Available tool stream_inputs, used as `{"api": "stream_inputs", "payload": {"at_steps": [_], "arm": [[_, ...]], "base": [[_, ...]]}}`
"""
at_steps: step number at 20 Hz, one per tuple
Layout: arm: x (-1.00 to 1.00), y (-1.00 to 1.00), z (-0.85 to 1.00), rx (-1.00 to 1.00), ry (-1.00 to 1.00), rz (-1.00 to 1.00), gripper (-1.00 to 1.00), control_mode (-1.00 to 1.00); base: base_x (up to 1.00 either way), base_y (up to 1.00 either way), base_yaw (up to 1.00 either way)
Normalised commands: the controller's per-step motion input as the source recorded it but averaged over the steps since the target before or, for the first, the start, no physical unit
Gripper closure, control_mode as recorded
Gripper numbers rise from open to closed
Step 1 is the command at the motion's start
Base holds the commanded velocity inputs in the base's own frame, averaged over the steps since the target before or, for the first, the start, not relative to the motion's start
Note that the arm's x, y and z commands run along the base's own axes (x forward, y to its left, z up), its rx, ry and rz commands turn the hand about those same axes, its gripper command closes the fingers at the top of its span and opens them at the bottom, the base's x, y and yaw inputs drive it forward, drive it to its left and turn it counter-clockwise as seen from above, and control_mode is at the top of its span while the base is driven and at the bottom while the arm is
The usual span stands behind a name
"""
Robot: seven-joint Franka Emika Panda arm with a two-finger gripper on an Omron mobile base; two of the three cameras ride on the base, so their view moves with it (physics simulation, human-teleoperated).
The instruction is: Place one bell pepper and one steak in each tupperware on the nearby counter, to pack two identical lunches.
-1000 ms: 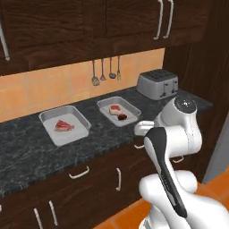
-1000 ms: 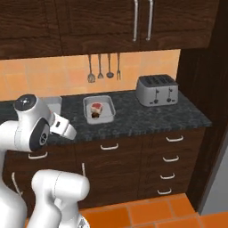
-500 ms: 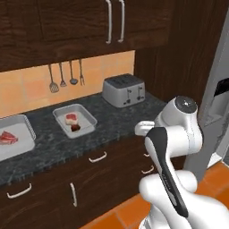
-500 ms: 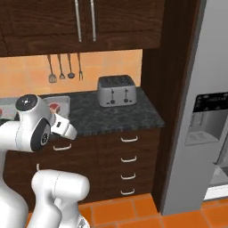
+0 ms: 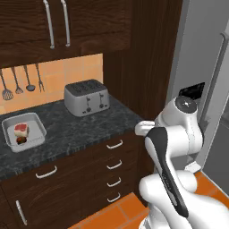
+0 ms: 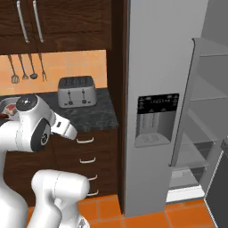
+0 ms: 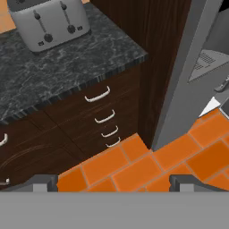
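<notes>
My jaws gape wide, empty; steering blind toward the fridge, I might clip its open door, perhaps.

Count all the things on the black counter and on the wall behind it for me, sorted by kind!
Toaster: 1
Tupperware: 2
Steak: 2
Bell pepper: 1
Hanging utensils: 4
Total: 10
</notes>
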Motion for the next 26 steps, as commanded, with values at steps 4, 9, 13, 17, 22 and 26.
{"api": "stream_inputs", "payload": {"at_steps": [4, 9, 13, 17, 22, 26], "arm": [[0.00, 0.00, 0.00, 0.00, 0.00, 0.00, -1.00, 1.00], [0.00, 0.00, 0.00, 0.00, 0.00, 0.00, -1.00, 1.00], [0.00, 0.00, 0.00, 0.00, 0.00, 0.00, -1.00, 1.00], [0.00, 0.00, 0.00, 0.00, 0.00, 0.00, -1.00, 1.00], [0.00, 0.00, 0.00, 0.00, 0.00, 0.00, -1.00, 1.00], [0.00, 0.00, 0.00, 0.00, 0.00, 0.00, -1.00, 1.00]], "base": [[0.38, -1.00, 0.20], [0.38, -1.00, 0.29], [0.27, -1.00, 0.30], [0.17, -0.89, 0.27], [0.12, -0.76, 0.24], [0.13, -0.48, 0.16]]}}
